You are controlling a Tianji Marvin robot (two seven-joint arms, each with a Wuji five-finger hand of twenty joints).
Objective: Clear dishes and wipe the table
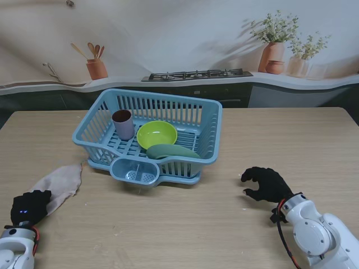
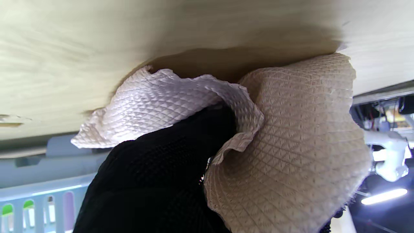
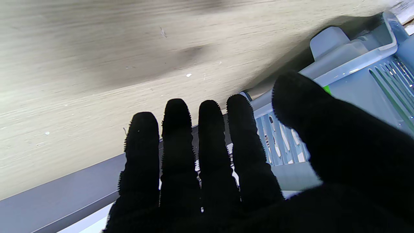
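A light blue dish rack (image 1: 208, 124) stands mid-table, holding a mauve cup (image 1: 123, 124), a lime bowl (image 1: 156, 134) and a sage green plate (image 1: 171, 151). A beige waffle cloth (image 1: 61, 182) lies on the table at the left, nearer to me than the rack. My left hand (image 1: 29, 206) is closed on the cloth's near end; the left wrist view shows the cloth (image 2: 291, 152) bunched over my black fingers (image 2: 168, 174). My right hand (image 1: 267, 183) hovers to the right of the rack, fingers (image 3: 207, 152) spread and holding nothing.
The rack's cutlery cup (image 1: 134, 172) juts from its near side and the rack (image 3: 355, 74) fills the right wrist view's edge. Bare wooden table (image 1: 185, 224) lies between my hands. A painted kitchen backdrop (image 1: 190, 39) stands behind the far table edge.
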